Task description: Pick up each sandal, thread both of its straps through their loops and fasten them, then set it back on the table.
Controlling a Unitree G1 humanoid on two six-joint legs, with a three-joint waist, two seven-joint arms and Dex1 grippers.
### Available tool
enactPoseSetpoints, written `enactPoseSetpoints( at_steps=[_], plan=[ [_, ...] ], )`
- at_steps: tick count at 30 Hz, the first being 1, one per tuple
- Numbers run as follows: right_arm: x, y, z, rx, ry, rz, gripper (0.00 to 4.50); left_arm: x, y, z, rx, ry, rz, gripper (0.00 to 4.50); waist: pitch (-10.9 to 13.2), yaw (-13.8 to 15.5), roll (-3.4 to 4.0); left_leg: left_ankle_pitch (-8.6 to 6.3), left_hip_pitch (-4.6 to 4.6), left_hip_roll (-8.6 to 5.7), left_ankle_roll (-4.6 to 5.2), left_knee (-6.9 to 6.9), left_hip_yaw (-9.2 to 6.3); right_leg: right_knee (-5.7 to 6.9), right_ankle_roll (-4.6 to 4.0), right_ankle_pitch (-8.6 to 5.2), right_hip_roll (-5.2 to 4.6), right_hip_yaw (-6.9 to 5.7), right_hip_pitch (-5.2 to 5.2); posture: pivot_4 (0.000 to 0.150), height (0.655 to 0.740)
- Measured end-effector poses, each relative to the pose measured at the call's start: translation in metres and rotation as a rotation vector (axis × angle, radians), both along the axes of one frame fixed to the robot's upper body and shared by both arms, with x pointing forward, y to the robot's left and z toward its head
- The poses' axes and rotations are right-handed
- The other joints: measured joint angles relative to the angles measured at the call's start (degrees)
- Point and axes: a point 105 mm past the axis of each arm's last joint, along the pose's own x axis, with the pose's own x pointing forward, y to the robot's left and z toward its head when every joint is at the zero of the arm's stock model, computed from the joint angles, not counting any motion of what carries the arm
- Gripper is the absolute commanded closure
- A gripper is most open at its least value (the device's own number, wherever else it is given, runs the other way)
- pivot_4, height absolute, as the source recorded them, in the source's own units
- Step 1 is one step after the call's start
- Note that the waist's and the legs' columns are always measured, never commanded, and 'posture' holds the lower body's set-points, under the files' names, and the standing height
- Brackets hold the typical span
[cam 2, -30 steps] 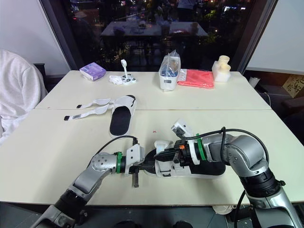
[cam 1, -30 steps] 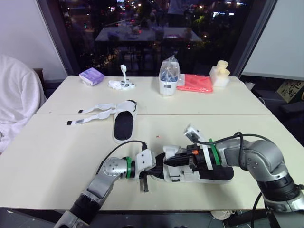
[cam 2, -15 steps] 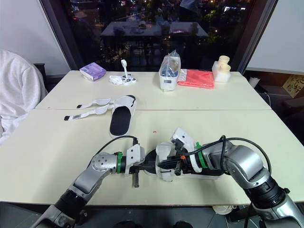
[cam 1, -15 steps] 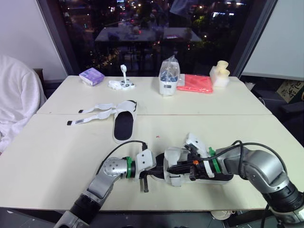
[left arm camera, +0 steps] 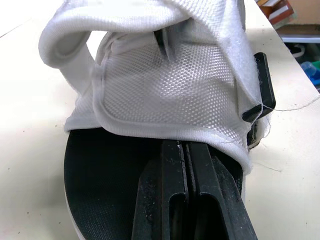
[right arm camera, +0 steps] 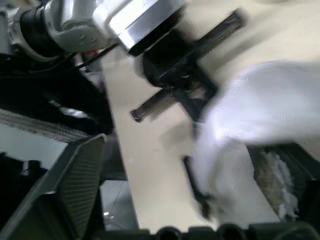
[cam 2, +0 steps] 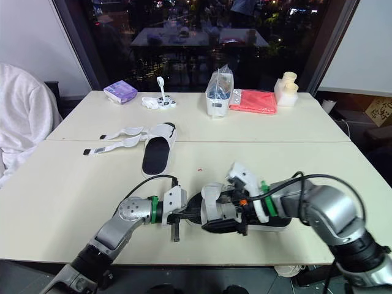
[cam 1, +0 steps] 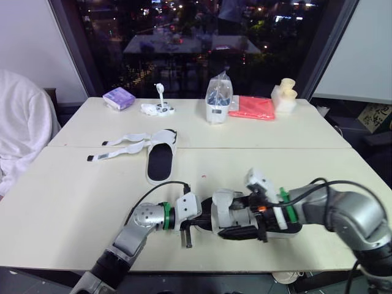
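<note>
Near the front edge of the table (cam 1: 73, 202), a little right of middle: one sandal (left arm camera: 105, 170), black footbed up, toe toward the left edge, resting on the tabletop. Over its toe end, a white mesh strap (left arm camera: 165, 85) arched high, with a black loop (left arm camera: 262, 85) at the strap's side.

Left claw (left arm camera: 185, 147): pressed together, reaching in from the toe end. Two black fingers (left arm camera: 172, 170) side by side along the footbed, tips tucked just under the hem of the strap.

Right claw (cam 1: 226, 233): over the sandal, at the strap, pointing toward the left edge. Fingers apart. Right forearm stretched over the heel half of the sandal.

Second sandal (cam 1: 160, 160): further back and left of middle, across the seam between the two tabletops, well apart from both claws. Footbed up, both white straps (cam 1: 119, 147) unfastened and spread flat toward the left edge.

Along the far edge, left to right: purple box (cam 1: 118, 97), small white item (cam 1: 158, 108), clear bag (cam 1: 217, 98), folded red cloth (cam 1: 252, 108), cream-coloured block (cam 1: 283, 93). Beyond the left edge, a white garment (cam 1: 21, 135).
</note>
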Motion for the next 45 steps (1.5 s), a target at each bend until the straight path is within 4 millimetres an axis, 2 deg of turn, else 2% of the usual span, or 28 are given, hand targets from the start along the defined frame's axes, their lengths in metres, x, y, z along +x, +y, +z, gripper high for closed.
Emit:
enactPoseSetpoints(
  at_steps=[3,8,11,13,15,17,23,39,42,45],
  plan=[
    [-0.015,-0.014,0.002,-0.004,0.023,-0.030,0.02,-0.001,-0.001,0.000,0.000,0.001,-0.003,4.50,0.00,0.67,0.00,0.00,-0.04,0.03,0.00,-0.08,0.02,0.00,0.00,0.00,0.03,-0.02,0.00,0.150,0.7400],
    [-0.035,-0.025,-0.003,0.006,0.061,-0.061,0.02,0.000,-0.001,0.000,-0.001,-0.001,-0.003,4.50,0.00,0.74,0.00,0.00,-0.03,0.06,0.00,-0.07,0.03,0.00,0.00,0.00,0.05,-0.02,0.03,0.150,0.7400],
    [-0.052,-0.024,-0.016,0.001,0.102,-0.039,0.02,-0.001,-0.001,0.000,-0.002,-0.006,-0.006,4.50,0.01,0.74,-0.01,0.00,-0.04,0.08,0.00,-0.07,0.04,-0.01,0.01,-0.02,0.09,-0.02,0.02,0.150,0.7400],
    [-0.055,-0.024,-0.022,-0.014,0.082,-0.041,0.02,0.000,0.000,0.000,0.001,-0.005,-0.007,4.50,0.00,0.70,-0.02,0.00,-0.02,0.09,0.00,-0.07,0.07,-0.01,0.02,-0.02,0.10,-0.02,0.03,0.150,0.7400],
    [-0.057,-0.023,-0.041,-0.047,0.092,-0.054,0.02,-0.001,0.000,-0.001,0.002,-0.004,-0.013,4.50,0.01,0.69,-0.07,0.00,-0.01,0.12,-0.01,-0.06,0.07,-0.03,0.02,-0.02,0.16,-0.03,0.02,0.150,0.7400],
    [-0.055,-0.019,-0.051,-0.050,0.068,-0.063,0.02,-0.002,0.001,-0.001,0.008,-0.004,-0.021,4.50,0.00,0.58,-0.06,0.00,-0.01,0.13,-0.01,-0.06,0.08,-0.03,0.02,-0.02,0.21,-0.02,0.02,0.150,0.7400],
    [-0.041,-0.013,-0.062,-0.026,0.003,-0.096,0.02,-0.002,0.001,-0.001,0.014,-0.004,-0.031,4.50,0.01,0.64,-0.07,0.00,-0.01,0.18,0.00,-0.06,0.07,-0.03,0.02,-0.02,0.40,-0.02,0.01,0.150,0.7400],
    [-0.032,0.019,-0.063,0.078,0.047,-0.049,0.02,0.000,0.003,-0.001,0.025,-0.007,-0.040,4.50,0.00,0.60,-0.06,0.01,0.02,0.24,0.00,-0.04,0.05,0.01,-0.02,0.00,0.42,-0.01,0.02,0.150,0.7400],
    [-0.030,0.022,-0.066,0.079,0.067,-0.054,0.81,0.000,0.003,-0.001,0.024,-0.007,-0.037,4.50,0.00,0.60,-0.05,0.01,0.03,0.24,0.00,-0.04,0.05,0.01,-0.02,0.00,0.40,-0.01,0.01,0.150,0.7400],
    [-0.023,0.019,-0.071,0.063,0.078,-0.087,2.37,-0.001,0.003,-0.001,0.021,-0.006,-0.035,4.50,0.00,0.61,-0.05,0.01,0.03,0.24,-0.01,-0.04,0.05,0.01,-0.02,0.00,0.40,-0.01,0.00,0.150,0.7400]
  ],
)
